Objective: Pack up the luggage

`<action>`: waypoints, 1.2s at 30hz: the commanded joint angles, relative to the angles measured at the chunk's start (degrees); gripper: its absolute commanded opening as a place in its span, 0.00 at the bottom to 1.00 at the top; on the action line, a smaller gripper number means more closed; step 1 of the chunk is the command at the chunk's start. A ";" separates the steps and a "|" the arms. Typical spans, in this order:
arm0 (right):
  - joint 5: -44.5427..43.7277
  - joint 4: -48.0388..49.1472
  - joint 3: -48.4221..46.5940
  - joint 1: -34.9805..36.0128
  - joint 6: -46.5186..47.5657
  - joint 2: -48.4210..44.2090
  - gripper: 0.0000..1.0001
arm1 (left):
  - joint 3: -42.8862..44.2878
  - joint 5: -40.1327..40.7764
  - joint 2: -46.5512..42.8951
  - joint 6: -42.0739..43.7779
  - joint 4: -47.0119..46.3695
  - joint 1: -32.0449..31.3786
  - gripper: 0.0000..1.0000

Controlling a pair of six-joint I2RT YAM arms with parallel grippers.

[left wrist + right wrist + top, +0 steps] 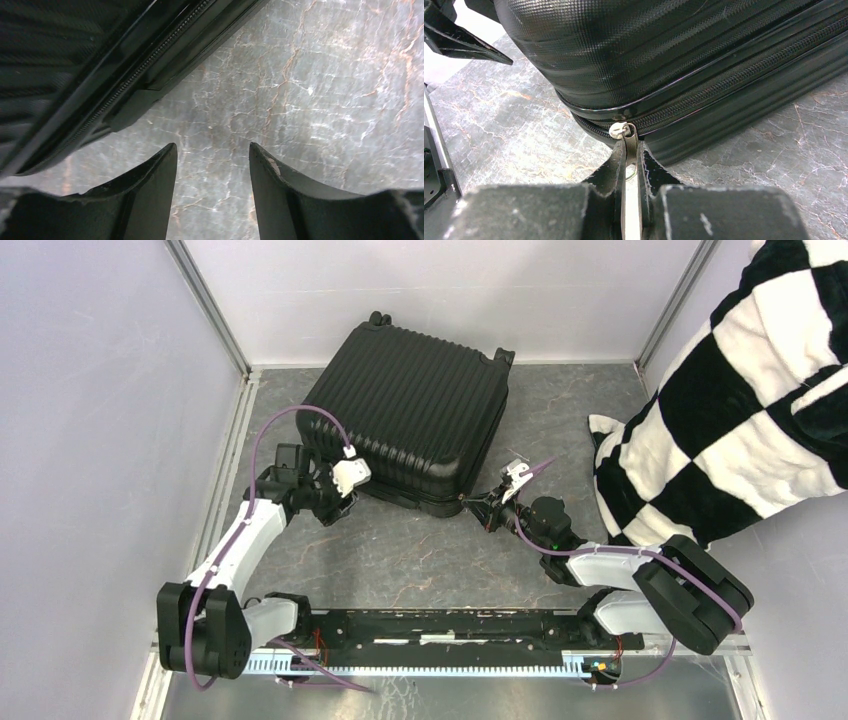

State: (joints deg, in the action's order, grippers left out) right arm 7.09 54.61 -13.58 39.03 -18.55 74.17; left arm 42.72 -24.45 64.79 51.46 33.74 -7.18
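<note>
My left end effector (212, 147) hangs empty, jaws apart, at the near left corner of the luggage (415, 410), a ribbed black hard-shell lying flat, halves together, mid-bench (400, 555). My right end effector (631, 146) pinches its zipper pull (620, 130).

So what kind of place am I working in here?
Probably an enclosed lab test cell, not a home: plain pale panel walls on metal frame posts, a grey marble-pattern tabletop, and the ribbed black hard-shell suitcase lying on it.
</note>
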 commanded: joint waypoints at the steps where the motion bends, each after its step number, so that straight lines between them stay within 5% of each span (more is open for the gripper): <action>1: -5.40 -2.14 0.50 -0.54 -0.31 -0.69 0.00 | -1.18 0.87 -5.17 11.97 -2.38 -0.90 0.62; 10: -4.19 -1.26 1.49 -0.52 -0.75 -1.43 0.00 | -20.94 -8.26 -25.17 30.16 -18.66 -1.08 0.75; 18: -3.93 -1.13 2.60 -0.61 -0.44 -2.55 0.00 | -22.68 -7.73 -17.65 26.94 -32.94 -1.61 0.84; 23: -3.14 -0.64 2.13 -0.64 -0.85 -1.75 0.00 | -20.40 -6.94 -12.99 28.56 -31.06 -3.25 0.84; 32: -2.65 -0.32 2.62 -0.81 -1.07 -1.82 0.00 | -15.38 -2.25 -3.10 26.85 -30.17 -7.89 0.63; 36: -2.12 0.57 3.09 -0.97 -0.96 -1.66 0.00 | -13.59 0.83 0.68 26.34 -31.82 -10.41 0.41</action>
State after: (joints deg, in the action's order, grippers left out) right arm 6.09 54.41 -11.99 38.89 -19.35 72.44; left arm 26.00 -26.79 62.76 77.67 5.43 -15.49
